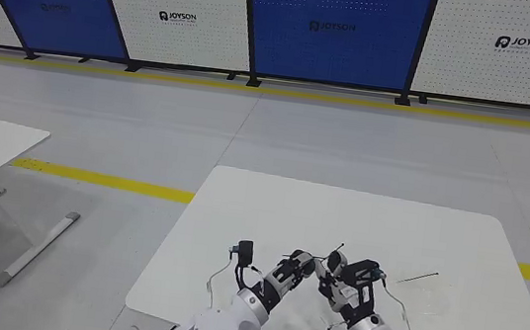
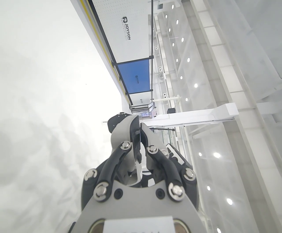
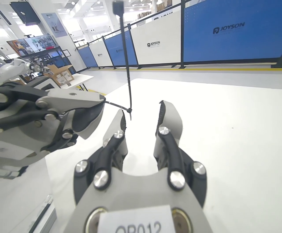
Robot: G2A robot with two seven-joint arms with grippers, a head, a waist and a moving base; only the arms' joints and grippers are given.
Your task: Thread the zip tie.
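Broadly, the white rectangular table (image 1: 436,236) carries the work near its front edge, where both arms meet so one can hold and the other feed. The left gripper (image 3: 100,103) is closed on a thin black plastic zip tie (image 3: 124,55), probably to steady it; the strap stands almost upright, square head on top, its lower end crossing a short piece coming out of that grip. The right gripper (image 3: 142,108) is about half open just beside that crossing, holding nothing. A second thin black strap (image 1: 423,277) lies further right on the table, beside a faint clear bag-like shape (image 1: 434,301) whose contents cannot be told
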